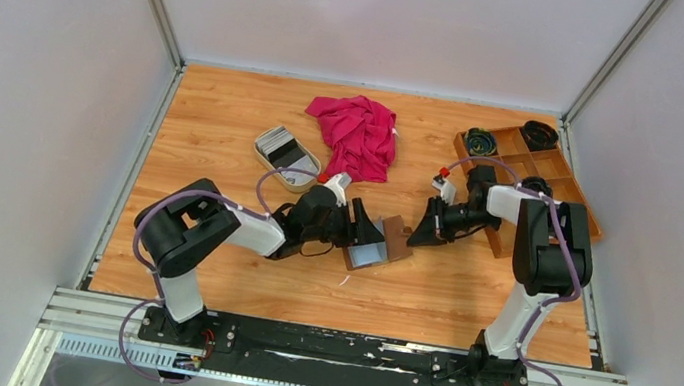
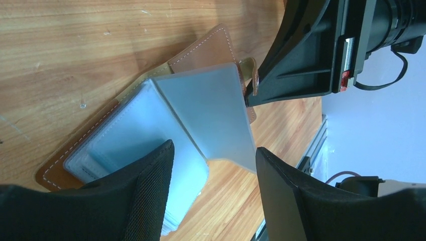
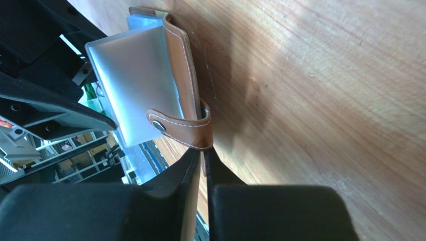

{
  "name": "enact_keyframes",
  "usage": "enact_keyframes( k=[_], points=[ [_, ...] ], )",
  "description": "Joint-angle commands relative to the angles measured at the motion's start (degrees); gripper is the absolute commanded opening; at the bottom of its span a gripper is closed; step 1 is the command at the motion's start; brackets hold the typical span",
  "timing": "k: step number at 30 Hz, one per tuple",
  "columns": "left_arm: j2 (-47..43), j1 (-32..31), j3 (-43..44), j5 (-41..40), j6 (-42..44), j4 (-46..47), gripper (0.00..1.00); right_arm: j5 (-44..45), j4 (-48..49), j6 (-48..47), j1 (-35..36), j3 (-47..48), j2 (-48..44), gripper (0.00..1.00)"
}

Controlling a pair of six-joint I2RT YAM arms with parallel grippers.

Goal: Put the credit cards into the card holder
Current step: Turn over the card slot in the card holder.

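The card holder (image 1: 383, 247) lies opened on the surface (image 1: 229, 106), near the middle and between the two arms. Its clear sleeves (image 2: 206, 110) are fanned up, and one leaf stands tilted.

The left gripper (image 2: 215, 148) is open. Its fingers straddle the sleeves without pinching them.

The right gripper (image 3: 203, 153) has its jaws almost together on the right edge of the leather cover, just below the snap tab (image 3: 178, 131).

The credit cards (image 1: 279, 142) sit stacked in a beige dish (image 1: 284, 183) to the far left of the holder. Neither gripper has one.

The step in hand looks like spreading and steadying the holder so that a pocket is exposed. No card has gone in yet, as far as can be seen.

Next, the right gripper should probably pin the cover. The left, being closer to the dish, could then lift out a single card and slide it edge-first into a sleeve. The sleeves look floppy, so a pocket could close up if the cover is let go.
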Motion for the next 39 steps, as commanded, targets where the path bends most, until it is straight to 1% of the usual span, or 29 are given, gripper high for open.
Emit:
enact_keyframes(
  k=[1, 4, 8, 10, 15, 17, 19, 22, 23, 24, 26, 27, 28, 30, 33, 39],
  points=[
    [1.53, -0.32, 1.85, 0.35, 0.73, -0.09, 0.63, -1.36, -5.2, -4.62, -0.28, 3.36, -1.28, 0.16],
    [2.0, -0.32, 2.25, -0.04, 1.08, -0.03, 0.63, 0.28, -7.47, -7.72, -1.06, 5.35, -4.02, 0.27],
    [3.66, -0.23, 3.46, -0.08, 1.27, -0.1, 0.63, 3.54, -8.6, -10.68, -2.84, 5.76, -8.78, 0.47],
    [4.74, -0.17, 4.31, -0.1, 1.19, -0.14, 0.62, 5.5, -8.64, -12.05, -3.15, 5.69, -11.02, 0.53],
    [6.05, 0.01, 6.45, 0.27, 1.42, -0.09, 0.61, 8.84, -8.48, -15.98, -3.16, 5.94, -16.6, 0.54],
    [6.11, 0.08, 7.26, 0.55, 1.65, -0.08, 0.61, 7.79, -8.42, -18.91, -3.18, 5.67, -18.7, 0.54],
    [6.26, 0.17, 8.1, 0.96, 1.61, -0.12, 0.61, 3.91, -9.17, -23.03, -3.02, 5.0, -20.8, 0.54],
    [6.42, 0.21, 9.04, 1.43, 1.44, -0.11, 0.61, -3.27, -9.83, -28.92, -1.73, 3.49, -23.82, 0.5],
    [6.57, 0.21, 9.31, 1.46, 1.39, -0.1, 0.61, -4.72, -8.97, -28.49, -1.04, 2.72, -24.22, 0.42],
    [6.73, 0.21, 9.57, 1.52, 1.21, -0.08, 0.61, -5.26, -7.15, -26.65, -0.47, 1.96, -24.08, 0.32],
    [7.22, 0.21, 10.16, 1.72, 0.97, -0.08, 0.61, -5.06, -5.85, -23.53, 0.53, 1.58, -21.56, 0.14],
    [7.42, 0.21, 10.51, 1.83, 0.92, -0.03, 0.61, -4.94, -6.27, -22.5, 0.7, 2.21, -19.21, 0.06],
    [7.68, 0.21, 10.87, 1.99, 0.75, -0.09, 0.6, -4.95, -7.13, -21.87, 0.72, 3.08, -16.74, 0.01],
    [8.14, 0.21, 11.57, 1.96, 0.64, -0.1, 0.6, -3.24, -9.01, -20.97, 0.72, 4.89, -11.77, 0.0],
    [8.91, 0.21, 12.72, 1.91, 0.54, -0.09, 0.59, 1.62, -9.77, -19.5, 0.72, 6.37, -6.73, 0.0],
    [11.26, 0.21, 15.0, 1.79, 0.11, -0.05, 0.56, 8.93, -9.43, -17.75, 0.77, 6.53, -1.9, 0.0]
  ],
)
